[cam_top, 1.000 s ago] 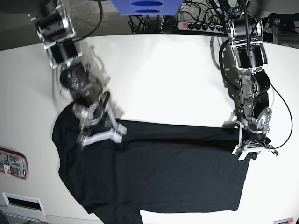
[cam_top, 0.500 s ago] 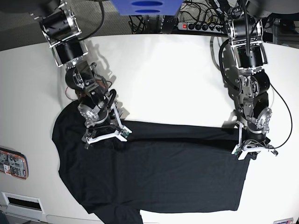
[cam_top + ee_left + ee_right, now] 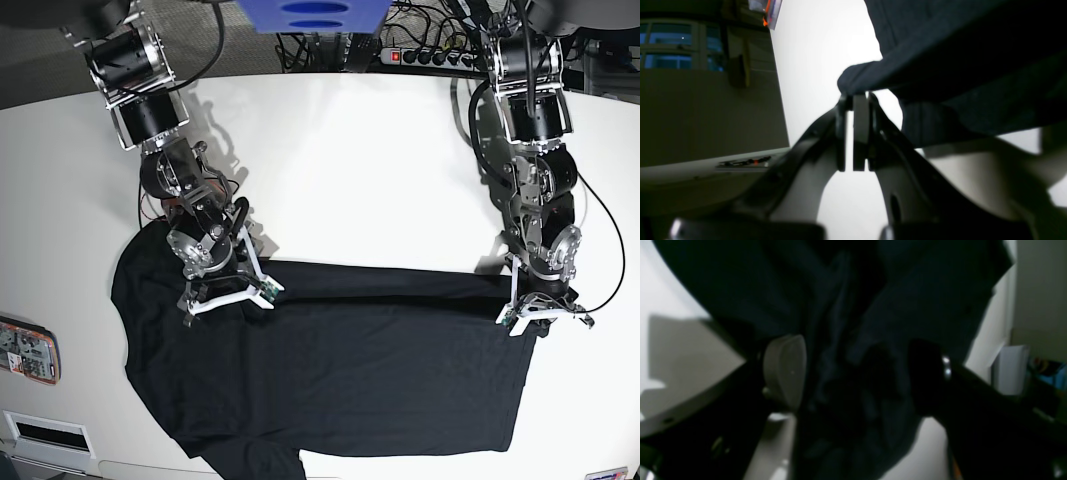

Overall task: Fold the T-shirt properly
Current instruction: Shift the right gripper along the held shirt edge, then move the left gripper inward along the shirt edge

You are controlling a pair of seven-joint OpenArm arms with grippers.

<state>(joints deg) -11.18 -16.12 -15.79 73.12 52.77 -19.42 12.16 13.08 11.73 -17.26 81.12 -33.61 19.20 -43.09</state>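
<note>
The black T-shirt [image 3: 330,380] lies spread over the white table [image 3: 350,170], its upper edge folded into a long band. My right gripper [image 3: 228,300] hovers over the shirt's upper left part, open, fingers spread wide. In the right wrist view, bunched T-shirt fabric [image 3: 857,306] lies between the grey pad [image 3: 785,370] and the dark finger [image 3: 927,373]. My left gripper [image 3: 540,318] sits at the shirt's upper right corner. In the left wrist view, the left gripper [image 3: 853,100] is shut, with the T-shirt's edge [image 3: 973,50] pinched at its tips.
A power strip [image 3: 430,55] and cables lie past the table's far edge, beside a blue object [image 3: 310,15]. A flat printed item [image 3: 28,350] lies at the left edge, and a white box [image 3: 45,432] sits at the lower left corner.
My right arm has moved slightly right and down along the shirt's folded upper edge and is still moving. The left arm has not moved.
</note>
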